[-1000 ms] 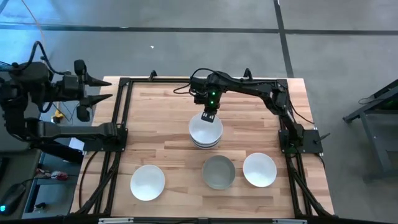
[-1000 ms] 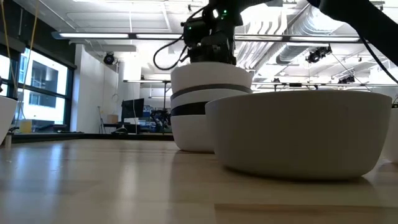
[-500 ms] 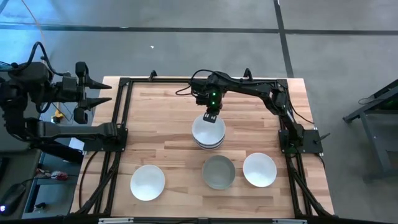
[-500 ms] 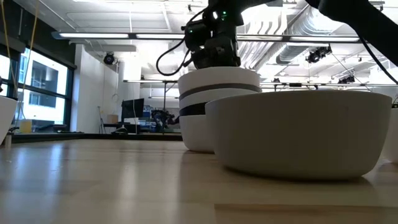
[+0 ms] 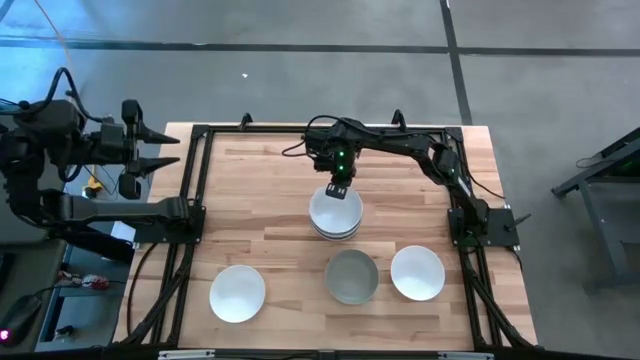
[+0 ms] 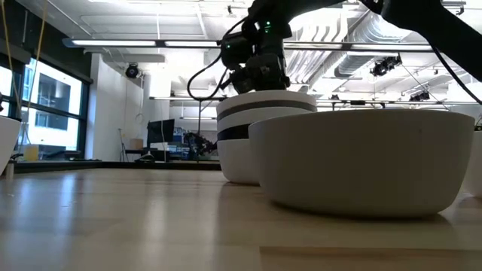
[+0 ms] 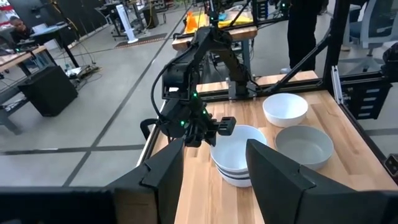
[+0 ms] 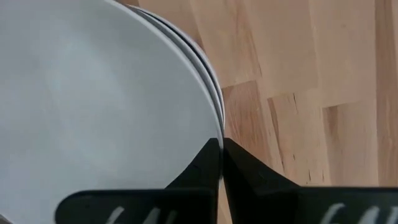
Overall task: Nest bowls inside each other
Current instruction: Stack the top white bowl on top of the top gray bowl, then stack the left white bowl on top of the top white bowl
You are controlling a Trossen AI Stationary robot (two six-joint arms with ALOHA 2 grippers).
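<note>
- Since a second ago the stack [image 5: 334, 214] has slid a little toward the desk's right side; over the last half second it has sat still.
- Right pincer [image 5: 339, 189] has dipped a touch. In my right wrist view its fingers [image 8: 214, 168] are pressed together on the top bowl's rim, one inside and one outside.
- In the low view the pincer now sits a bit off to the left over the stack's rim, tilted.
- Left pincer [image 5: 160, 150] parked off the desk's left edge, fingers apart, nothing between them; unchanged.
- Stack: white bowls nested near the desk's [image 5: 260, 190] middle, glossy white inside. Low view shows a dark band [image 6: 233, 133] partway up the side and a thinner grey line near the top.
- Grey bowl [image 5: 352, 276] alone near the front, just in front of the stack.
- White bowl [image 5: 417, 273] just right of the grey one, apart from it.
- Another white bowl [image 5: 237, 293] at front left, well apart from the rest.
</note>
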